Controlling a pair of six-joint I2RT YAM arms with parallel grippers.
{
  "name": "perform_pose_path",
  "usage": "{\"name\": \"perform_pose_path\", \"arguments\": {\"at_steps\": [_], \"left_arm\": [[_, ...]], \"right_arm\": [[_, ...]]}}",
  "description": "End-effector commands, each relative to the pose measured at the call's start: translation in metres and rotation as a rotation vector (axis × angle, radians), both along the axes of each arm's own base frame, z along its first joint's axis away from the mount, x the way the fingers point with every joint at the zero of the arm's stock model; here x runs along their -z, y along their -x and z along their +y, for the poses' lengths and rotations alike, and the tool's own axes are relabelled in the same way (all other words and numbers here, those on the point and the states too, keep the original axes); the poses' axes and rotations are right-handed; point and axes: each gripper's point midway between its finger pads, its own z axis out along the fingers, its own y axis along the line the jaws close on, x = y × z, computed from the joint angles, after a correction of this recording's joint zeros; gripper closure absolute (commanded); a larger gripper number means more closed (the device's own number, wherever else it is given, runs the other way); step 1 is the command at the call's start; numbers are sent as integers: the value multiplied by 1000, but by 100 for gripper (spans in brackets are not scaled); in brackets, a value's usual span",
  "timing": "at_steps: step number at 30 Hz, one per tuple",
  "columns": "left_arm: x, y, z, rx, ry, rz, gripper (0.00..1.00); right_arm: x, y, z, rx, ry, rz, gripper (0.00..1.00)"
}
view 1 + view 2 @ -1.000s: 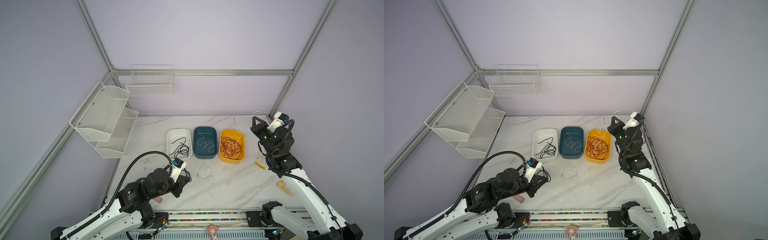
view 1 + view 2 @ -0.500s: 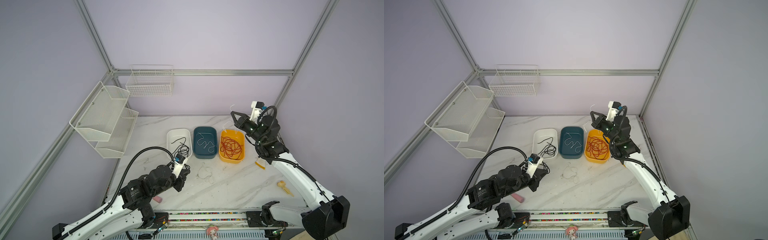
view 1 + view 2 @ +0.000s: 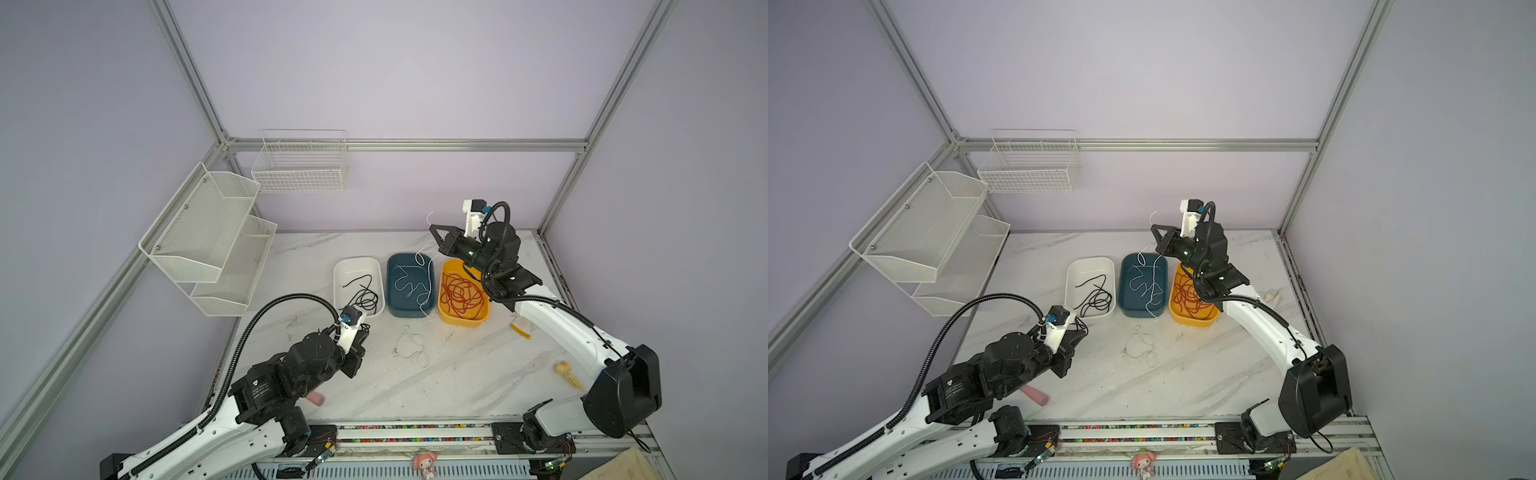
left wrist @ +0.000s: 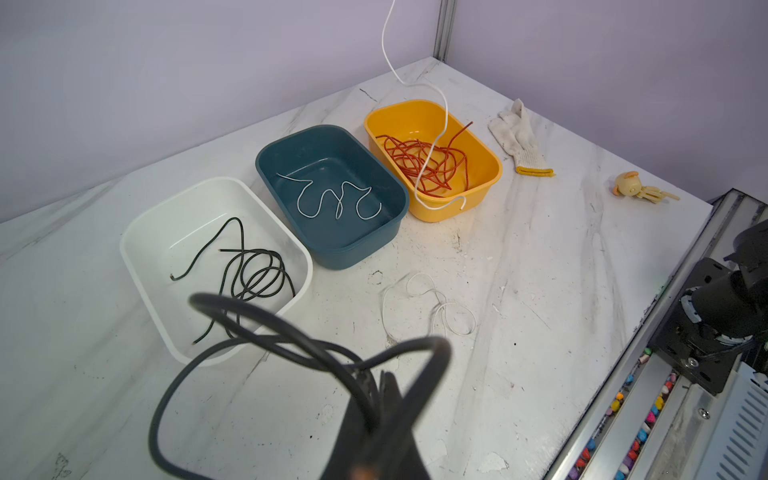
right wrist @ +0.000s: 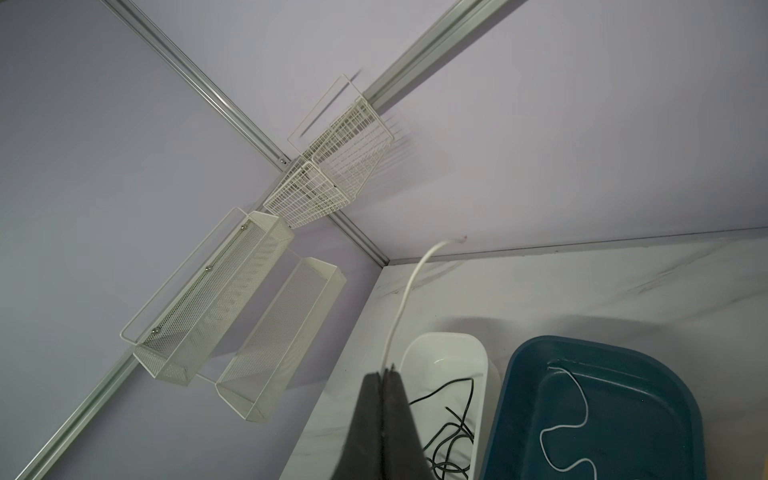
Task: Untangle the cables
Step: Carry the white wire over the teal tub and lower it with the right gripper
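My right gripper (image 3: 432, 227) (image 5: 384, 372) is shut on a white cable (image 5: 409, 291). The cable hangs down over the blue bin (image 3: 409, 257), and its lower end trails near the yellow bin (image 4: 478, 195). Another white cable (image 3: 405, 282) lies inside the blue bin. Red-orange cables (image 3: 461, 293) fill the yellow bin. My left gripper (image 3: 363, 332) (image 4: 382, 386) is shut on a looped black cable (image 4: 291, 332), held high beside the near end of the white bin (image 3: 356, 259). More black cables (image 3: 365, 297) lie in that bin. A loose white cable (image 3: 409, 345) curls on the table.
A work glove (image 4: 519, 137) and a small yellow toy (image 3: 567, 372) lie on the right of the table. A pink object (image 3: 316, 399) lies under my left arm. Mesh shelves (image 3: 208, 241) and a wire basket (image 3: 299, 166) hang on the walls at the back left.
My right gripper has swung left from the back right corner to above the blue bin, carrying the white cable. My left gripper has edged toward the white bin with the black cable.
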Motion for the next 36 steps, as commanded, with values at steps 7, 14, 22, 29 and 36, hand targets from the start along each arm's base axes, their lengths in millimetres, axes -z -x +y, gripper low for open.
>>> {"name": "perform_pose_path", "arguments": {"at_steps": [7,14,22,29,36], "left_arm": [[-30,-1,8,-23,87,-96,100],[-29,-1,4,-15,84,-84,100],[-28,-1,4,-14,81,-79,100],[-28,-2,4,-15,81,-78,100],[-27,-2,4,-13,85,-74,100]], "right_arm": [[13,-12,39,-74,23,-31,100],[19,-22,41,-48,35,-30,100],[40,-29,52,-65,51,5,100],[36,-25,58,-59,75,-15,100],[53,-27,57,-49,94,8,100]]}}
